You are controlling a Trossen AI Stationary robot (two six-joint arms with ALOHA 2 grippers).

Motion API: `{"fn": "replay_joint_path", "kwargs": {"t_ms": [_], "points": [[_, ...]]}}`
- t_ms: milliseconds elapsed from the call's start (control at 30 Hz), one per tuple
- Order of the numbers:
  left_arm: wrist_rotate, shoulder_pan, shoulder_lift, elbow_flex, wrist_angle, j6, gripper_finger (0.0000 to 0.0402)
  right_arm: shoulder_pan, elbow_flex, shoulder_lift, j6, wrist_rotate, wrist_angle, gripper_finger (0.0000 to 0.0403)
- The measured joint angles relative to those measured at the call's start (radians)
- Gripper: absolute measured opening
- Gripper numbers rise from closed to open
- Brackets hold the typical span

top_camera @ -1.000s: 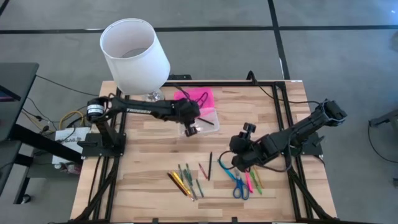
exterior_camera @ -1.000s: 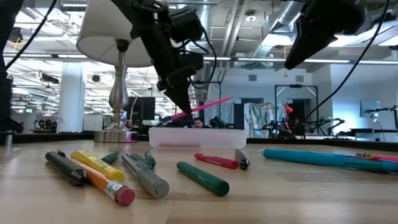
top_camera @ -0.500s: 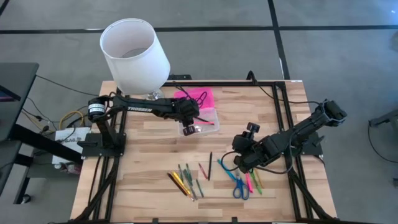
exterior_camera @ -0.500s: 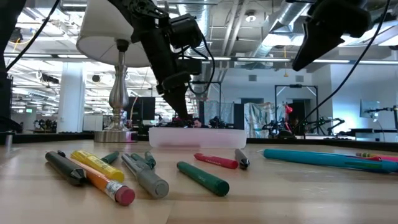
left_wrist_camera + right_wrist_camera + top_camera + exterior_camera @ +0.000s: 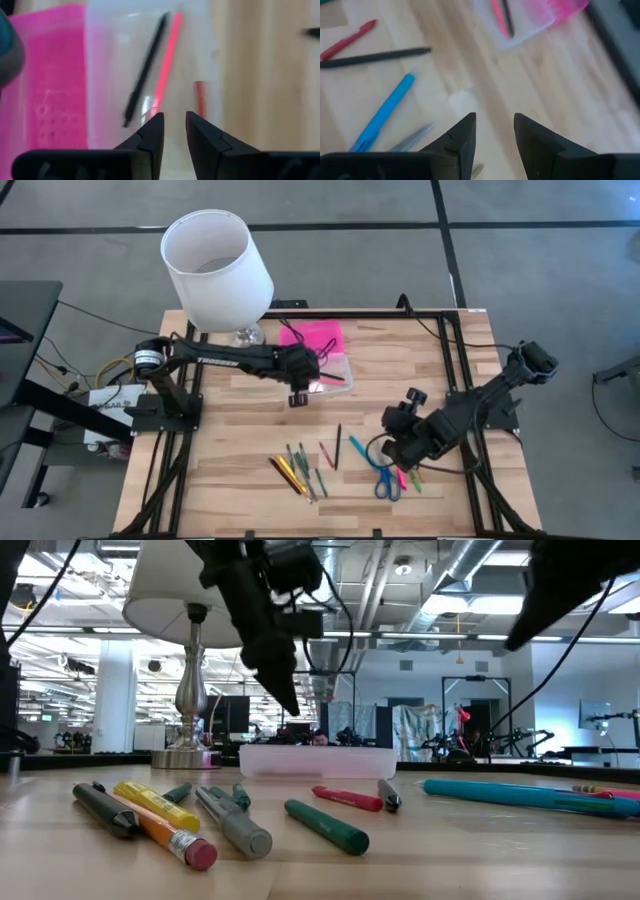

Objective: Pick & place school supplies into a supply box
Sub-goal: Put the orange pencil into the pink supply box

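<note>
Above supply box (image 5: 325,370), left gripper (image 5: 173,131) jaws released, empty; right gripper (image 5: 494,131) jaws apart over scissors (image 5: 386,481): next pick there.

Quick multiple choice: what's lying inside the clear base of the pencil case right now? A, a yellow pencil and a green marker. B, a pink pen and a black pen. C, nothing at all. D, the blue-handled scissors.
B: the left wrist view shows a pink pen and a black pen lying side by side in the clear base, beside the pink lid.
</note>
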Motion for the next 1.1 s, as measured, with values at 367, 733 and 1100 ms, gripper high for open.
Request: {"fn": "replay_joint_path", "kwargs": {"t_ms": [367, 733, 1100], "points": [[-0.016, -0.229, -0.067, -0.052, -0.074, -0.093, 0.0056, 0.181, -0.038, 0.003, 0.379, -0.029, -0.012, 0.0127], [-0.236, -0.464, -0.071, -0.187, 0.018, -0.307, 0.0056, 0.26, -0.196, 0.003, 0.704, -0.117, -0.002, 0.0127], [-0.707, -0.74, -0.071, -0.187, 0.071, -0.413, 0.0056, 0.198, -0.319, 0.003, 0.737, -0.225, 0.149, 0.0127]]}}
